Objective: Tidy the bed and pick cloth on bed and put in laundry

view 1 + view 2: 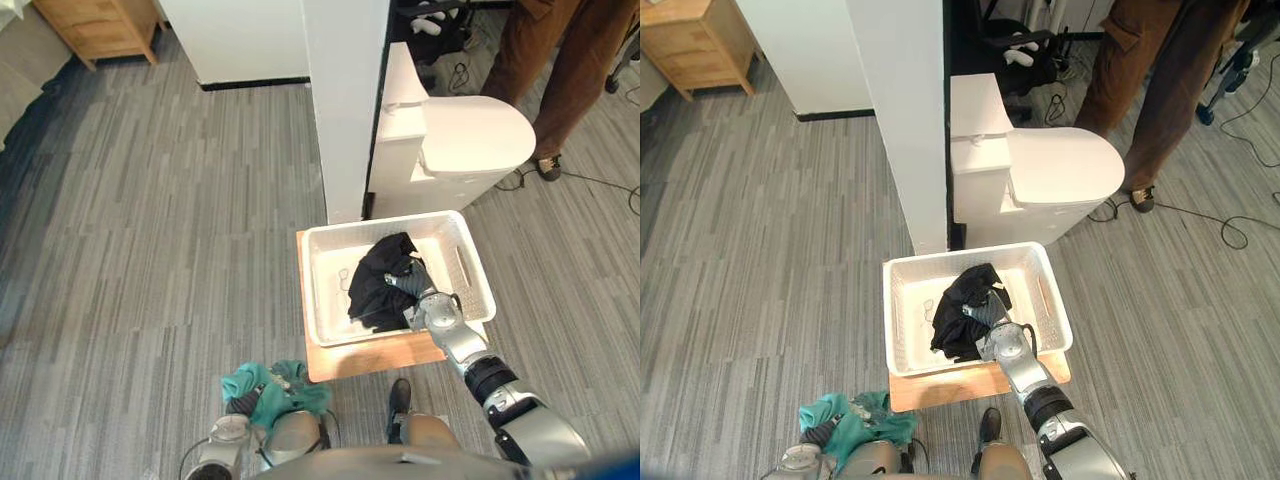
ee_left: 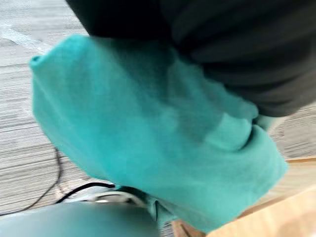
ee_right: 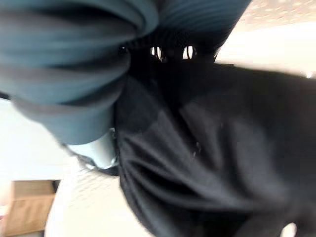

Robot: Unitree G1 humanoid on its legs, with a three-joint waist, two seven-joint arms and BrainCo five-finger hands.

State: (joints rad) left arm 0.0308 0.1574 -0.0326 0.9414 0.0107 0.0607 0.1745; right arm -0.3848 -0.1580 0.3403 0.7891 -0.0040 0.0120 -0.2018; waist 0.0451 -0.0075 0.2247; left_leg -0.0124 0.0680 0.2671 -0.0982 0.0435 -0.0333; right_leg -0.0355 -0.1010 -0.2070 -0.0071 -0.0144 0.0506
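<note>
Right hand (image 1: 413,287) reaches into the white basket (image 1: 318,290), against the black cloth (image 1: 378,275) lying inside; we cannot tell its grip | left hand (image 1: 241,402) low, draped in teal cloth (image 1: 275,392), near the wooden board (image 1: 350,358) under the basket; grip hidden, we cannot tell

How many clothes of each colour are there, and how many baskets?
Black cloth: 1
Teal cloth: 1
White basket: 1
Total: 3

one white basket (image 1: 470,265), one black cloth (image 1: 378,282), one teal cloth (image 1: 278,392), one toilet (image 1: 470,140).
</note>
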